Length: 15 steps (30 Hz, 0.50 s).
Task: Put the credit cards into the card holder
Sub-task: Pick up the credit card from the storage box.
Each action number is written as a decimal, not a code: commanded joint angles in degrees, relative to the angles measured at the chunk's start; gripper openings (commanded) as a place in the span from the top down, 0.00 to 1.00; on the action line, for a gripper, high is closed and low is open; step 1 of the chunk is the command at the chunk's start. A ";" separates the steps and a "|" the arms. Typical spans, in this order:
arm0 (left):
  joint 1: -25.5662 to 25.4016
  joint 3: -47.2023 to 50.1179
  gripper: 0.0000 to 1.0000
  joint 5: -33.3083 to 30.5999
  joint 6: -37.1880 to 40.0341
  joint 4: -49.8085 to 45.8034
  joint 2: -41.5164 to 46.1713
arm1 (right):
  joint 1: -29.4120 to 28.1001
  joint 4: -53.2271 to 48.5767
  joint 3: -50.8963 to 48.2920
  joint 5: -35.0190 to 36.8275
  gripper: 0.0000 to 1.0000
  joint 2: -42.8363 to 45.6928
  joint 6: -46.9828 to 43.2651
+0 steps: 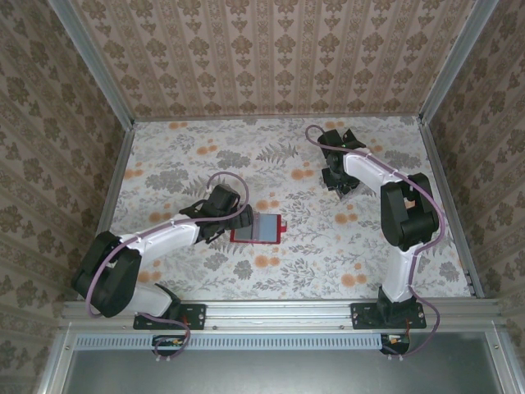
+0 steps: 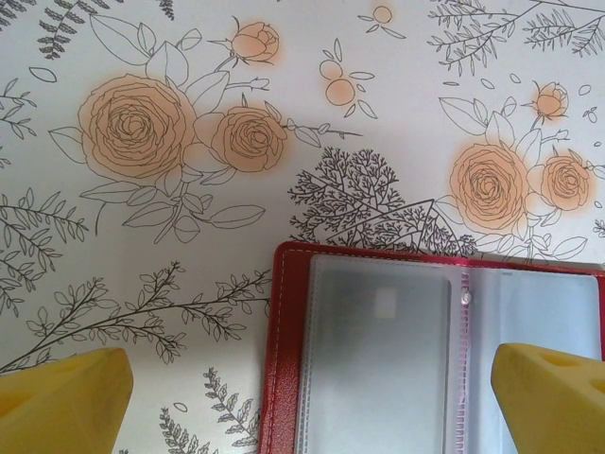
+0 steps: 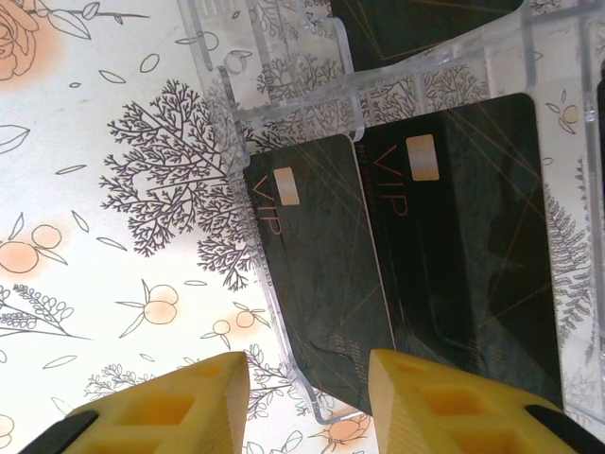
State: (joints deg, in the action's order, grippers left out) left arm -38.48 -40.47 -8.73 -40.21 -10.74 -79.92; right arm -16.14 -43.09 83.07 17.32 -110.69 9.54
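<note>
The card holder [image 1: 257,227] lies open on the floral table, red with greyish pockets [image 2: 378,359]. My left gripper [image 2: 312,402] hovers over its left half, open wide, with one yellow fingertip [image 2: 66,397] off the wallet's left edge. It sits at the wallet's left side [image 1: 220,223] in the top view. Three dark credit cards [image 3: 317,274], [image 3: 463,246], [image 3: 416,24] lie in a clear plastic tray [image 3: 284,85]. My right gripper [image 3: 307,397] is open over the tray's near corner. Its jaws straddle the tray's edge and the lower corner of the left card, with nothing clamped.
The tray [image 1: 349,190] sits right of centre under the right arm's wrist. Wallpapered walls and metal rails [image 1: 123,172] close in the table on three sides. Bare floral tabletop [image 1: 189,148] stretches behind the wallet and along the front.
</note>
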 commanded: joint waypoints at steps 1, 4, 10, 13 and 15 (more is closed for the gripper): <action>0.62 0.80 0.00 0.64 1.01 0.63 0.05 | 0.12 -0.93 1.88 2.32 0.60 2.90 -0.37; 0.69 0.70 0.00 0.83 1.01 0.90 -0.27 | 0.14 -1.68 2.98 3.39 0.59 1.70 -1.20; 1.12 0.83 0.00 1.13 1.16 1.03 -0.36 | 0.13 -2.55 4.05 4.60 0.59 -1.06 -1.89; 1.47 1.13 0.00 1.31 1.23 1.21 -0.33 | 0.11 -2.44 4.07 5.00 0.59 -2.11 -2.12; 1.61 1.18 0.00 1.43 1.18 1.27 -0.18 | 0.08 -2.40 4.08 5.13 0.59 -2.75 -2.16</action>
State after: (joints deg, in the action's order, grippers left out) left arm -37.39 -40.14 -8.01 -40.21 -9.78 -79.92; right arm -16.14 -43.16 85.95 20.36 -111.94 8.62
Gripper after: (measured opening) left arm 0.997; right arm 0.414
